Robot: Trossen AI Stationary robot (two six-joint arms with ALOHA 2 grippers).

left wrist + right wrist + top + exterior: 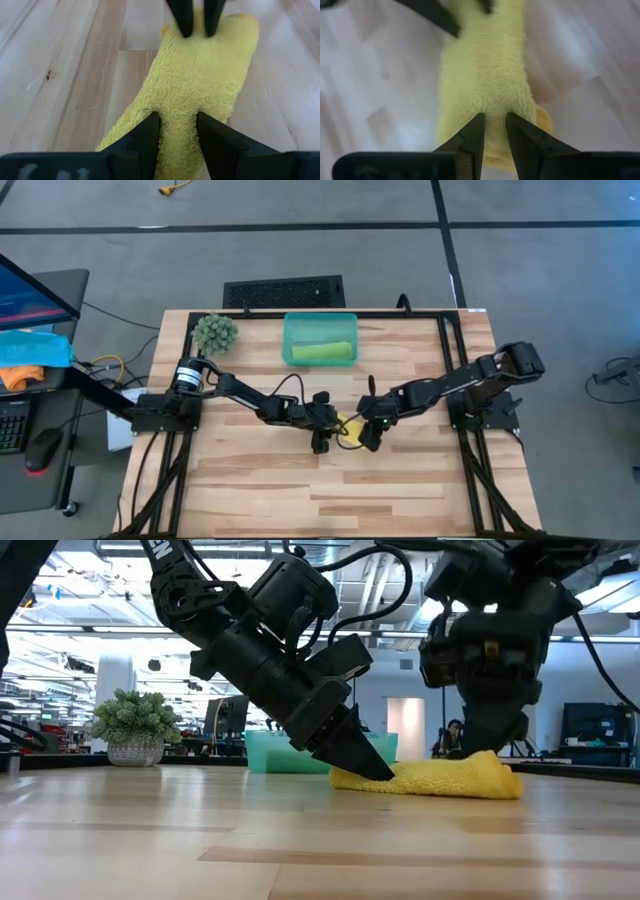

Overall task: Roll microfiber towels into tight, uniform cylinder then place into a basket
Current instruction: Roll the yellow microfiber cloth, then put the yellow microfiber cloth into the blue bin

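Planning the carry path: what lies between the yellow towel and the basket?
Only bare tabletop, as the high view shows, between the yellow towel and the basket, which already holds a green towel.

Overhead view straight down, table-level view across, two close wrist views, all sharing the yellow towel (200, 85).

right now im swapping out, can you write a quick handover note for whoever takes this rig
Left gripper: pinching one end of the folded yellow towel at mid-table.
Right gripper: clamped on the towel's other end.
Green towel: already rolled and lying in the basket at the table's far edge.
Done: green towel stowed, yellow one folded.
Left: roll up the yellow towel and set it in the basket beside the green one.
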